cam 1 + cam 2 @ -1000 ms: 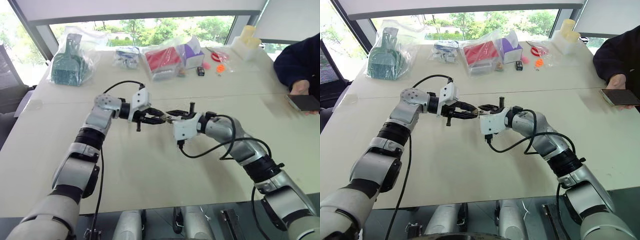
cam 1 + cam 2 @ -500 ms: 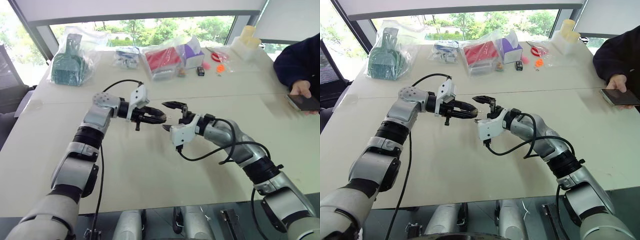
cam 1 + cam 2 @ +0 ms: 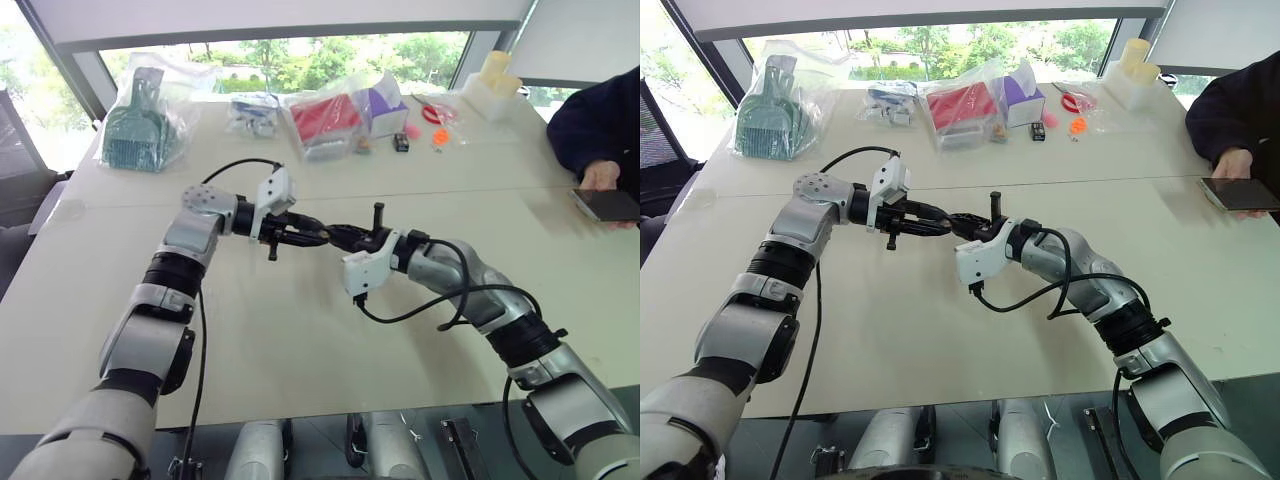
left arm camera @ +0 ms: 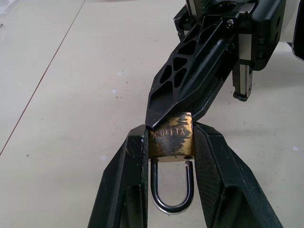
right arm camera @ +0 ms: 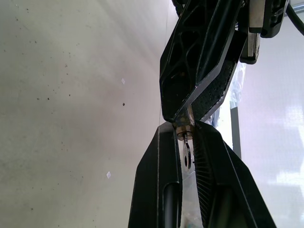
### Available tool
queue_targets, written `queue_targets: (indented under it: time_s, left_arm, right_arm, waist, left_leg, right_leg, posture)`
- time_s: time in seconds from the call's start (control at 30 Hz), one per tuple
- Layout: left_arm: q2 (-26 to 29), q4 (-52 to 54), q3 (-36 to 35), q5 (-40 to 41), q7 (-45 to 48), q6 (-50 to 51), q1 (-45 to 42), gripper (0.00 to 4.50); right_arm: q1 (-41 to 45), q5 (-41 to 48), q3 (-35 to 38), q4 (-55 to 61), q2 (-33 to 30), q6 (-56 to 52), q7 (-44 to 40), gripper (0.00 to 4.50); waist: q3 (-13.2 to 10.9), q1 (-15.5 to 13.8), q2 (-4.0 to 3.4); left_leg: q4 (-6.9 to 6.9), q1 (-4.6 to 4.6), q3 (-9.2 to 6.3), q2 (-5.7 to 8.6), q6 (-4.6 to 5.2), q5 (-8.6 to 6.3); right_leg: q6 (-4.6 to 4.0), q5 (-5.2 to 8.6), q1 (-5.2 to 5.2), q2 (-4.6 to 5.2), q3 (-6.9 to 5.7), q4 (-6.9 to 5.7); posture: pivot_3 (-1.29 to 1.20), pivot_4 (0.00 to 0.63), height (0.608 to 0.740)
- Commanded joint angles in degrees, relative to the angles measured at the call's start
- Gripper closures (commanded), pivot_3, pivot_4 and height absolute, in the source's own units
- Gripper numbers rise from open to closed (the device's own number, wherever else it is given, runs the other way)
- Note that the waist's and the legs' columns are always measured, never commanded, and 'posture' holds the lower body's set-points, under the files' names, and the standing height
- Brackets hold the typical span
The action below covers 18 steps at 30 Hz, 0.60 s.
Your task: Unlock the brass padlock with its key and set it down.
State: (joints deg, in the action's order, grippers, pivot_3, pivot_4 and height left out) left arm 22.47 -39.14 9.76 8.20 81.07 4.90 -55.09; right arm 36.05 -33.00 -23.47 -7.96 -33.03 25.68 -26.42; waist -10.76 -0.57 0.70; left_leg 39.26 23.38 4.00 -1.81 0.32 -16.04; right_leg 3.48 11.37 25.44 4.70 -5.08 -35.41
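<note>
Above the middle of the table point(image 3: 300, 340), my left gripper point(image 4: 170, 133) is shut on the brass padlock point(image 4: 170, 140), pinching its brass body from both sides. The silver shackle point(image 4: 170, 192) hangs open between the fingers. My right gripper point(image 5: 185, 130) meets it tip to tip and is shut on the end of the padlock's body, around the key point(image 5: 186, 153), a thin silvery piece with a small hole. The key's tip sits at the padlock's free end point(image 5: 183, 126). In the head views the two grippers touch nose to nose, left gripper point(image 3: 308, 237) against right gripper point(image 3: 336, 236).
Along the far edge lie a bagged green dustpan point(image 3: 140, 120), a bag with red contents point(image 3: 325, 118), a purple box point(image 3: 385, 105) and small dark and orange trinkets point(image 3: 402, 142). At the right a person's hand point(image 3: 600, 178) rests by a phone point(image 3: 608, 205).
Half a second ago my right gripper stood wide open, a little apart from the padlock. Now it has shut on the padlock's end, around the key. The left gripper has kept still.
</note>
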Motion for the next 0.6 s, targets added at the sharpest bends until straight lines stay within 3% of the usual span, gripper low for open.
queue_targets:
  time_s: [0.03,0.2,0.47,0.6]
  left_arm:
    - [-0.3,2.0,-0.5,0.7,-0.1,-0.1,-1.4,3.74]
    - [-0.5,1.5,-0.8,0.2,-2.0,0.2,-1.6,3.74]
    - [1.2,3.3,-2.7,2.0,-3.0,2.3,-1.3,0.04]
    - [2.8,6.6,-4.8,3.8,-3.9,4.0,-0.1,0.04]
  right_arm:
    - [1.9,0.5,1.6,0.9,1.0,0.9,1.2,4.42]
    - [1.9,0.7,1.6,0.8,1.3,0.5,0.6,4.42]
    - [1.9,0.5,1.6,0.2,1.2,0.5,0.3,4.5]
    - [1.9,0.4,1.6,-0.4,1.1,0.3,0.2,4.5]
  waist:
    - [0.0,0.0,0.0]
    - [0.0,0.0,0.0]
    - [0.0,0.0,0.0]
    - [0.0,0.1,0.0]
  left_leg:
    - [0.0,0.0,0.0,0.0,0.0,0.0]
    - [0.0,0.0,0.0,0.0,0.0,0.0]
    - [0.0,0.0,0.0,0.0,0.0,0.0]
    - [0.0,0.0,0.0,-0.01,0.0,0.0]
  right_leg:
    - [0.0,0.0,0.0,0.0,0.0,0.0]
    - [0.0,0.0,0.0,0.0,0.0,0.0]
    - [0.0,0.0,0.0,0.0,0.0,0.0]
    - [0.0,0.0,0.0,0.0,0.0,0.0]
  posture:
    - [0.0,0.15,0.74]
    - [0.0,0.15,0.74]
    - [0.0,0.15,0.74]
    - [0.0,0.15,0.74]
